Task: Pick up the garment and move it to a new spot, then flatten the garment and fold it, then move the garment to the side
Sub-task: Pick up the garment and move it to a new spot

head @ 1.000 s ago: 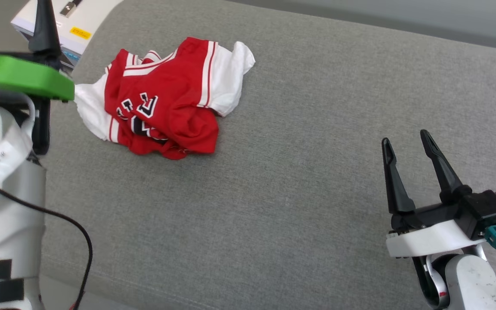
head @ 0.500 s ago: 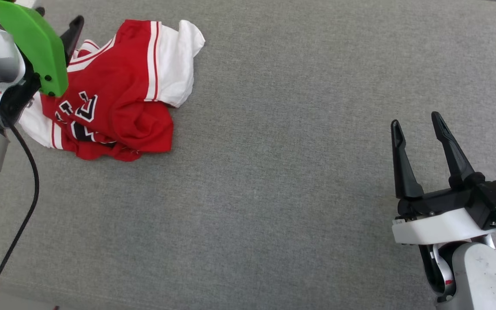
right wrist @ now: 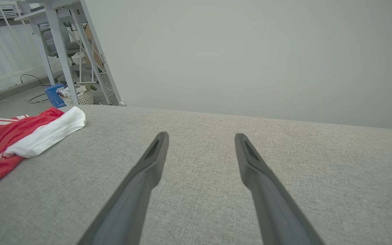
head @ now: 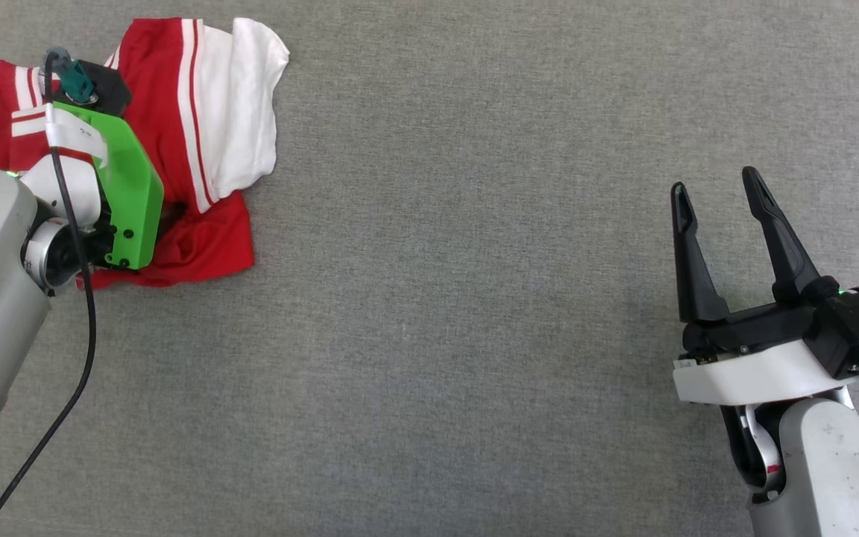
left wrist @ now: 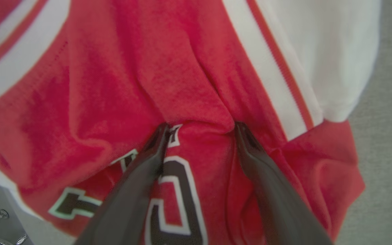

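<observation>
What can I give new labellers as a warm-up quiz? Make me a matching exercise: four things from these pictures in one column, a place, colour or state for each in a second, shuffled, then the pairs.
Column A
1. left gripper
2. right gripper
3. garment
4. left wrist cover

Column B
a. crumpled, at the head view's upper left
b. open, fingertips pressing into cloth folds
c. open, nothing between its fingers, above the bare grey upholstery
d. bright green

Pairs: 1-b, 2-c, 3-a, 4-d
</observation>
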Tool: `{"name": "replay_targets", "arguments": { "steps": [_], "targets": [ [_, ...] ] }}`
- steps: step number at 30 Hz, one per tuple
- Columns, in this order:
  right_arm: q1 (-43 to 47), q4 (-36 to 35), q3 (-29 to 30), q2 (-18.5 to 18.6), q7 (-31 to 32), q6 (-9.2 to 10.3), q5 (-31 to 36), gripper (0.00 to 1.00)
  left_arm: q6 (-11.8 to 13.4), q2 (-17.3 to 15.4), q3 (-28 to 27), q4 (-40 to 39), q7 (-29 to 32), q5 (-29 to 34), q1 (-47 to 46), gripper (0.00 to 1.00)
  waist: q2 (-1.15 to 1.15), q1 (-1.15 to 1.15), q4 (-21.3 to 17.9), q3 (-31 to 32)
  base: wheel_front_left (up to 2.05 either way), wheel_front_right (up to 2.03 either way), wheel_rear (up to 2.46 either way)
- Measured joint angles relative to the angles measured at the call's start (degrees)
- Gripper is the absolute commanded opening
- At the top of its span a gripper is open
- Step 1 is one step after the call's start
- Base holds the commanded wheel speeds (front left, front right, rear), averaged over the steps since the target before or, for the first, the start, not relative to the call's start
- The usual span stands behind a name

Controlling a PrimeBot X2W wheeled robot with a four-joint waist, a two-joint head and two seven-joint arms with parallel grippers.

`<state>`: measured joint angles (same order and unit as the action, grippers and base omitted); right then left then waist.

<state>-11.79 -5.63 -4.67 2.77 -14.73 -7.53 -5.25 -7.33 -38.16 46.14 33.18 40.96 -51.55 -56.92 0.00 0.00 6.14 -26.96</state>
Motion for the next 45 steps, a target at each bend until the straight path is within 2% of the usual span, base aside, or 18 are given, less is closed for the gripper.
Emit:
{"name": "replay_targets", "arguments": {
  "steps": [7, 8, 9, 18, 22, 30, 37, 45],
  "targets": [
    [-0.14, 0.44, -0.13, 0.0, 0.0, 0.0, -0.09, 1.0, 0.0, 0.15, 1.99, 4.23, -0.04, -2.81, -0.88, 1.0, 0.0, -0.01, -1.68, -1.34, 0.0, 0.0, 0.0],
    [-0.14, 0.54, -0.07, 0.0, 0.0, 0.0, -0.09, 1.0, 0.0, 0.02, 2.34, 4.52, -0.44, -3.53, -1.01, 0.32, 0.0, 0.0, -1.86, -1.39, 0.0, 0.0, 0.0],
    [-0.14, 0.64, 0.01, 0.0, 0.0, 0.0, -0.1, 1.0, 0.0, -0.07, 2.79, 4.69, -1.05, -3.93, -1.14, 0.0, 0.0, 0.0, -1.97, -1.34, 0.0, 0.0, 0.0],
    [0.31, 1.26, 0.91, 0.01, 0.0, 0.0, -1.01, 1.0, 0.01, -0.65, 8.6, 2.31, -12.38, -3.54, -0.73, 0.0, 0.0, 0.0, -2.01, 2.42, 0.0, 0.0, 0.0],
    [2.2, 1.36, 1.53, 0.02, 0.0, 0.0, -2.58, 1.0, 0.01, -1.15, 11.1, -4.28, -16.85, -3.7, -0.67, 0.0, 0.0, 0.0, -2.09, 5.5, 0.0, 0.0, 0.0],
    [3.92, 1.21, 3.12, 0.01, 0.0, 0.0, -3.81, 1.0, 0.0, -1.36, 15.13, -16.71, -20.51, -2.85, -0.92, 0.0, 0.0, 0.0, -3.12, 10.45, 0.0, 0.0, 0.0],
    [4.14, 0.69, 4.27, 0.01, 0.0, 0.0, -4.55, 1.0, 0.0, 4.35, 18.48, -22.07, -22.73, 0.0, -2.88, 0.0, 0.0, -0.01, -6.62, 11.72, 0.0, 0.0, 0.0],
    [4.09, 0.34, 5.3, 0.03, 0.0, 0.0, -5.75, 1.0, 0.0, 14.66, 23.76, -18.95, -26.76, 0.6, -6.07, 0.0, 0.0, -0.01, -11.95, 11.03, 0.0, 0.0, 0.0]
  ]
}}
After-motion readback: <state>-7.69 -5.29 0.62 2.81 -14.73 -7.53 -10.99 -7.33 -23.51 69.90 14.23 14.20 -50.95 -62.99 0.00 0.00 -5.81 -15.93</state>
